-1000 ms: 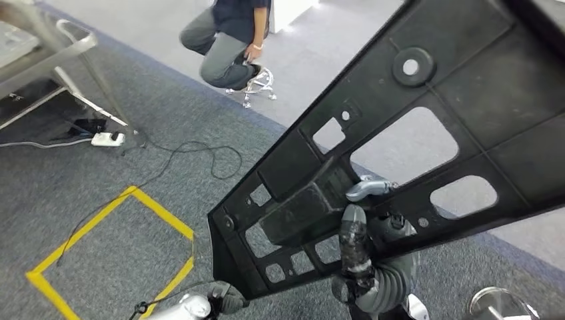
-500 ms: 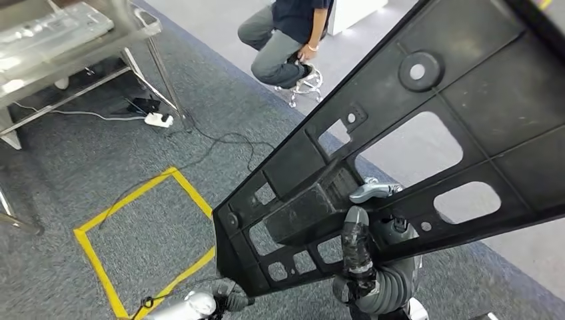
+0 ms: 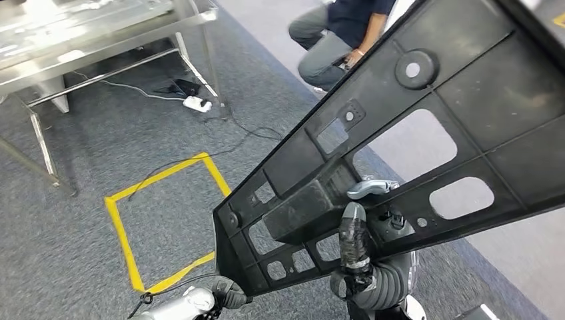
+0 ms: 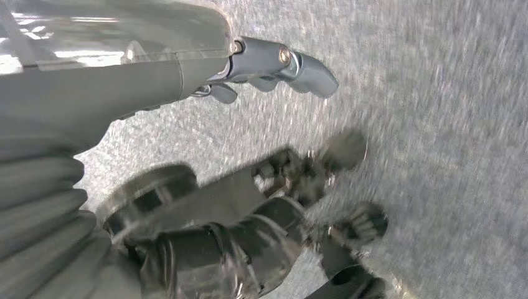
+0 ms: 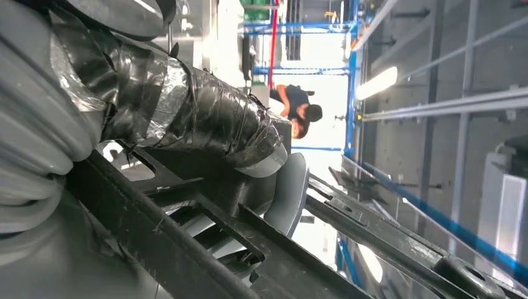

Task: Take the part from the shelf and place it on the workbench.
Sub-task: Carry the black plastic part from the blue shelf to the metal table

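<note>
The part is a large black plastic panel [image 3: 426, 127] with several cut-outs, carried tilted across the right half of the head view. My right hand [image 3: 363, 257] grips its lower rib from beneath, the tape-wrapped thumb pressed onto the upper face. The right wrist view shows that taped thumb [image 5: 187, 118] lying across the panel's ribs [image 5: 205, 249]. My left hand [image 3: 226, 295] hangs low beside the panel's bottom corner. In the left wrist view its fingers [image 4: 274, 62] hold nothing, with grey carpet behind them. The metal workbench [image 3: 100, 33] stands at the far left.
A square of yellow tape [image 3: 123, 233] marks the grey carpet ahead. A white power strip [image 3: 196, 103] and black cables lie by the workbench legs. A person [image 3: 333, 40] sits at the back, partly behind the panel. Paler floor lies to the right.
The camera has turned: workbench, tape square and person all slid to the right in the picture, and more of the workbench shows. The panel stays in my right hand.
</note>
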